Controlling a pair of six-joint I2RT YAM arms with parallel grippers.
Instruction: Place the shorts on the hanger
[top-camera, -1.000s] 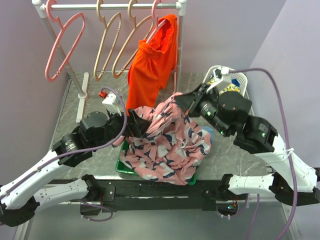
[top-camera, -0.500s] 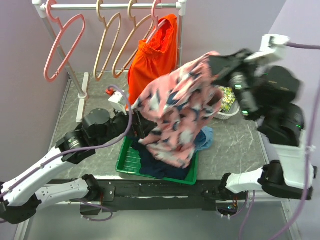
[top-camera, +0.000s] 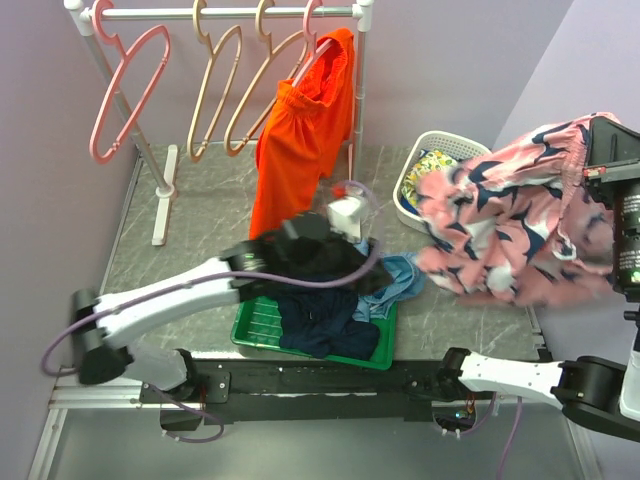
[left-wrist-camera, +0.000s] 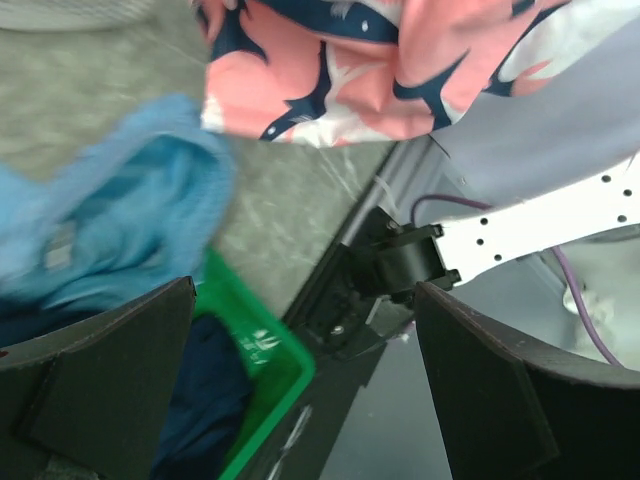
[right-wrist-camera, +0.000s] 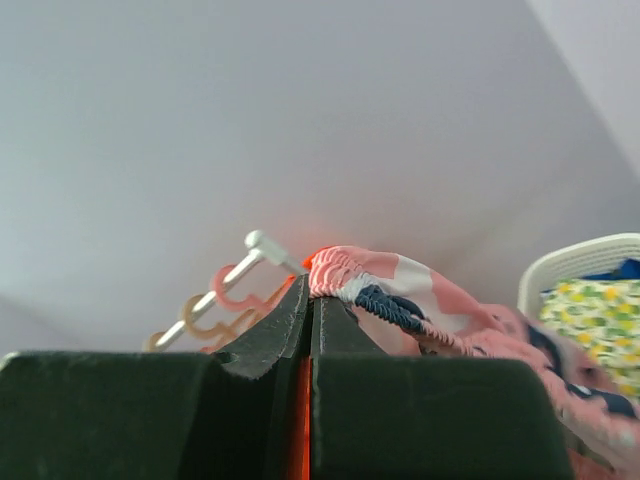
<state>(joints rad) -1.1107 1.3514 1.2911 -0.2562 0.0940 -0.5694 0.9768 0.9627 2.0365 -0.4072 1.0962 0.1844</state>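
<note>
The pink shorts (top-camera: 510, 235) with navy and white leaf shapes hang in the air at the right, above the table's edge. My right gripper (right-wrist-camera: 312, 300) is shut on their gathered waistband (right-wrist-camera: 370, 285). Two beige hangers (top-camera: 215, 85) hang on the rail at the back left, far from the shorts; their hooks (right-wrist-camera: 200, 320) show small in the right wrist view. My left gripper (left-wrist-camera: 300, 380) is open and holds nothing, reaching over the right end of the green bin (top-camera: 255, 330). The shorts' hem (left-wrist-camera: 350, 60) hangs to the right of it.
Orange shorts (top-camera: 300, 140) hang on a pink hanger at the rail's right end, and another pink hanger (top-camera: 125, 90) hangs at its left. A white basket (top-camera: 440, 150) holds a floral cloth. The bin holds navy cloth (top-camera: 320, 320), with a blue cloth (top-camera: 400, 275) over its rim.
My right arm has lifted the shorts out of the bin, up and far to the right. My left arm has swung right, over the bin, still open.
</note>
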